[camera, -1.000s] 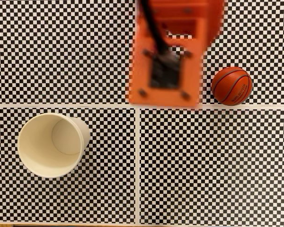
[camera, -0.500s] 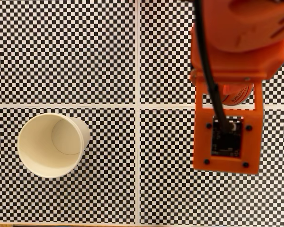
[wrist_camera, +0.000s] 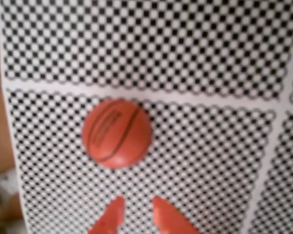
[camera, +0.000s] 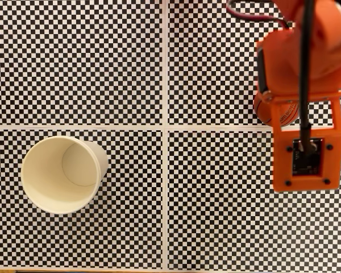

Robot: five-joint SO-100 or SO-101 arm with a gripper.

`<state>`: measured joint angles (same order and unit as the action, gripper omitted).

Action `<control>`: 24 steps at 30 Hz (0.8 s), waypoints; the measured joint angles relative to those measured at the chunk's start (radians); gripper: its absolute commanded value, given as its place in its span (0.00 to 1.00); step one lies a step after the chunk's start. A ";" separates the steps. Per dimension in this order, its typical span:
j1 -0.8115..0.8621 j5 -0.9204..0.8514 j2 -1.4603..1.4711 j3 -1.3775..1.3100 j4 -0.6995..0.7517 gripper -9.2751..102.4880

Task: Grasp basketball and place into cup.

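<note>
In the wrist view the two orange plastic fingertips of the gripper (wrist_camera: 136,210) come up from the near edge. They stand a little apart with a narrow gap between them, and they hold nothing. Just beyond them, not touching, the small dark-orange toy basketball with black seam lines (wrist_camera: 117,133) rests on the black-and-white checkered mat (wrist_camera: 210,161), a little left of the line of the gap.

Judged from this, the chief risk is the width: the gap looks narrower than the ball, so an advance without opening further would probably push the ball away, and a round ball on a flat mat rolls freely. The leftward offset adds to that, since one finger could strike first and knock it sideways. The wrist view is also blurred, so alignment is hard to judge.

In the fixed view the arm's boxy orange housing (camera: 304,153) covers most of the ball, which peeks out at its left edge (camera: 263,109). The cream-white paper cup (camera: 48,200) stands upright and empty, well apart at lower left, so the carry will be long.

The ball bears tiny dark print, too small and blurred to read. No other writing or brand shows.
</note>
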<state>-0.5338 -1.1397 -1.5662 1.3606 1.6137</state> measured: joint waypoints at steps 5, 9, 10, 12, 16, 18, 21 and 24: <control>-0.051 0.034 0.035 0.000 -0.002 0.10; -0.069 0.051 0.074 -0.006 -0.014 0.20; -0.078 0.052 0.084 -0.015 -0.014 0.24; -0.080 0.058 0.101 -0.034 -0.014 0.29; -0.069 0.048 0.141 -0.074 -0.014 0.41; -0.074 0.035 0.161 -0.095 -0.023 0.47; -0.077 0.021 0.193 -0.123 -0.031 0.52; -0.067 0.017 0.215 -0.132 -0.040 0.57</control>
<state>-0.6013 -1.1229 -1.3514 1.2287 1.5739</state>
